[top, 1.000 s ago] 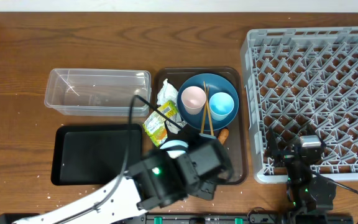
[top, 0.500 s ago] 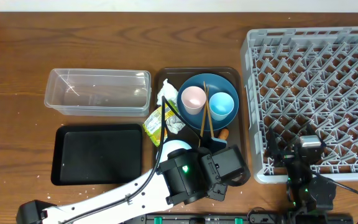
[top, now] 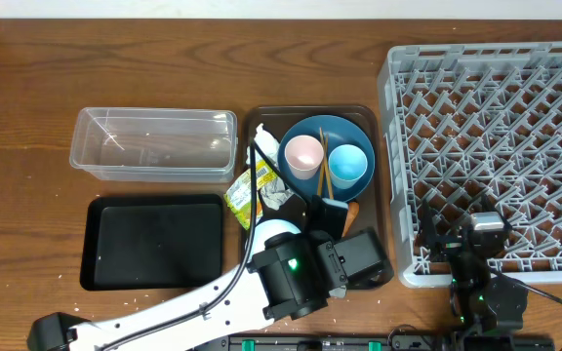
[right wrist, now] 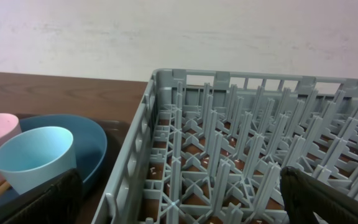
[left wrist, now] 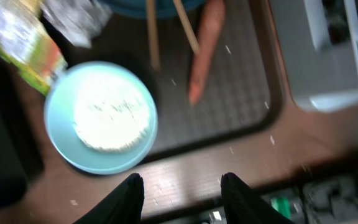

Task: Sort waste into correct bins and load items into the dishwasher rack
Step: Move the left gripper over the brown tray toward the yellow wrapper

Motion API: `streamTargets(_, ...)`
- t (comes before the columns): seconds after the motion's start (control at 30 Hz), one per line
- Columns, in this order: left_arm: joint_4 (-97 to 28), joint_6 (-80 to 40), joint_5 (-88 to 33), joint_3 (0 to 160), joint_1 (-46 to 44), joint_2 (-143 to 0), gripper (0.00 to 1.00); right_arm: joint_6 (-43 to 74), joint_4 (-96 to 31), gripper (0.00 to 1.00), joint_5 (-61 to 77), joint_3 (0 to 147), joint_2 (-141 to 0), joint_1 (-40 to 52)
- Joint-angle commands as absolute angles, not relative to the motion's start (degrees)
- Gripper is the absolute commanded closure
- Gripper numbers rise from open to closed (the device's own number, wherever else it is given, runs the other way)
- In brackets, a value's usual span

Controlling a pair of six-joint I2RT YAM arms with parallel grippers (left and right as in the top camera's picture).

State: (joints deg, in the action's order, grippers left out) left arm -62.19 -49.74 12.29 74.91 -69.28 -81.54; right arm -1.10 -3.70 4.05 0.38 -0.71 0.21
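Observation:
My left gripper (top: 326, 212) hangs open and empty above the brown tray's front, by the orange carrot (top: 350, 211). Its wrist view is blurred: a light-blue bowl (left wrist: 101, 115) of white rice, the carrot (left wrist: 202, 50), chopsticks (left wrist: 152, 31) and the yellow-green wrapper (left wrist: 23, 43). The arm hides part of the bowl (top: 273, 230). The dark-blue plate (top: 344, 132) carries the pink cup (top: 303, 154), the blue cup (top: 348, 164) and the chopsticks (top: 324, 180). White tissue (top: 264, 148) lies left of it. My right gripper (right wrist: 185, 199) stands open at the grey rack's (top: 496, 127) front left corner.
A clear tub (top: 154, 144) sits at the back left, with a black tray (top: 152, 242) in front of it. The brown tray (top: 383, 195) lies between them and the rack. White rice grains dot the table near the black tray's front.
My left gripper has gone from shut to open. Its arm swung right and reached out over the tray front toward the carrot. The right arm has not moved.

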Motion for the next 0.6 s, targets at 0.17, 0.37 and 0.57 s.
streamTargets(0.17,-56.6,-50.1,22.6,74.6,-69.5,-87.6,0.57,-1.3,-3.9,0.01,3.9,0.3,-0.5,-0.1)
streamTargets(0.37,-54.5,-50.0,24.0,74.6,-69.1,-93.4,0.57,-1.3,-3.9,0.01,3.9,0.3,-0.5,-0.1)
streamTargets(0.57,-54.3,-49.9,26.4,74.6,-67.3,-97.9,0.57,-1.3,-3.9,0.01,3.9,0.3,-0.5,-0.1)
